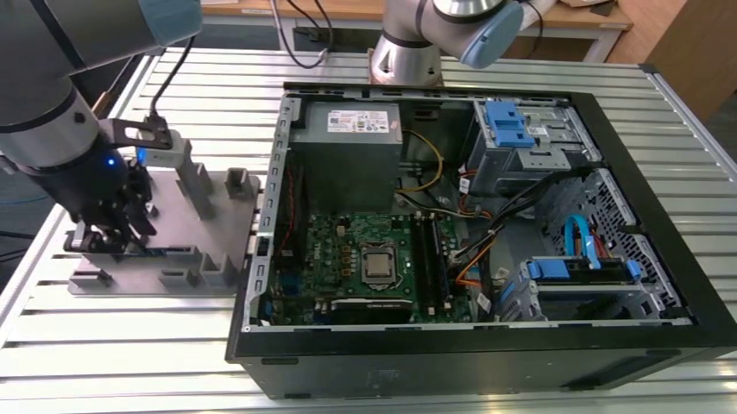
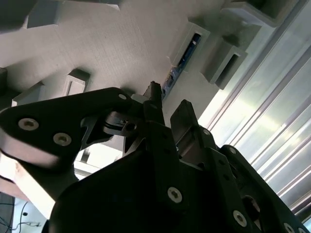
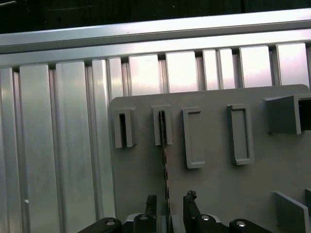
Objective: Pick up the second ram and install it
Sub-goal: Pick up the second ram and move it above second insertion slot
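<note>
**Second ram on edge in the fixture, fingers astride it**

The second ram [image 3: 165, 165] stands on its long edge in the grey fixture block [image 3: 218, 194]. One end sits in a slot, and its long axis runs straight from that slot in between the fingers [image 3: 190, 206]. They sit one on each side of the thin board, parted slightly wider than it, and look not yet pinched. The block lies on the slatted table [image 1: 116, 345], to the exterior view's left of the open computer case [image 1: 461, 362].
</note>
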